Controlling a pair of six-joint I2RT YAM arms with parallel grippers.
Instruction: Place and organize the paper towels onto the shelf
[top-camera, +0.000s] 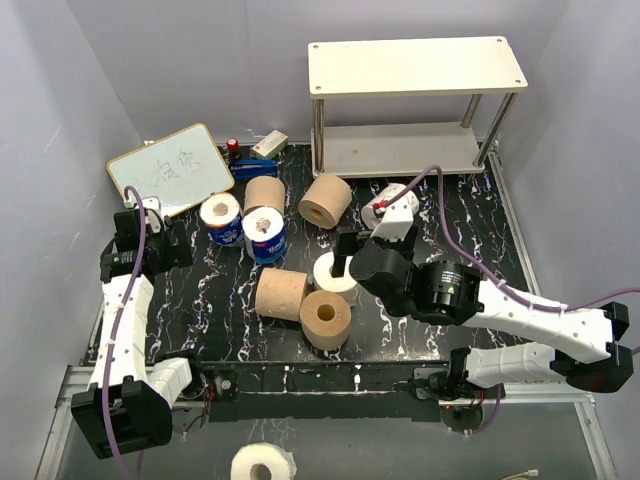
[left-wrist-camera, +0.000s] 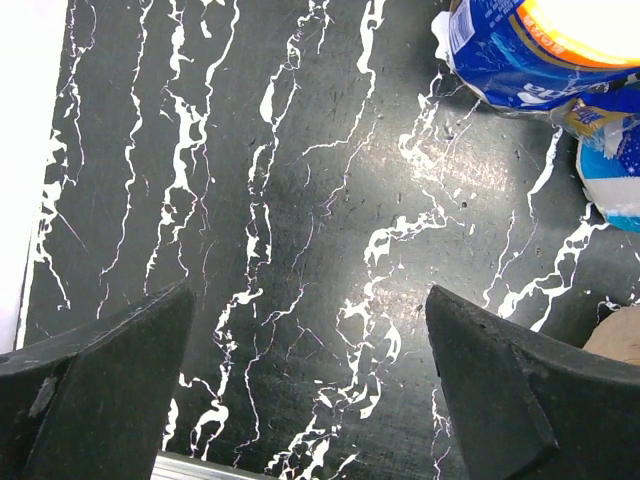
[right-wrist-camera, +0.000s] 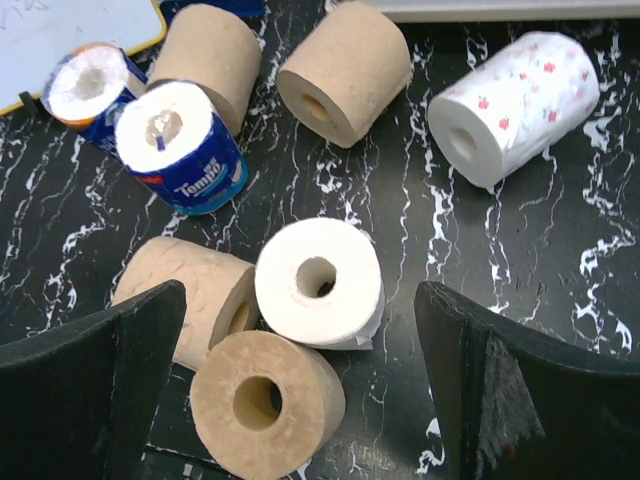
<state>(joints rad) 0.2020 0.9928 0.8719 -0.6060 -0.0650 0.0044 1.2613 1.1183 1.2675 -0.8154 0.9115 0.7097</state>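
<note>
Paper towels (top-camera: 325, 318) clustered, several touching | shelf (top-camera: 417, 66) at far table (top-camera: 510, 220) edge

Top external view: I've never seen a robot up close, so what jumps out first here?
A jumble of paper towels crowds the middle of the black marbled table: tan, white and blue-wrapped rolls, some standing, some on their sides. The right gripper hangs open over a white roll, while the shelf at the back holds none.
</note>
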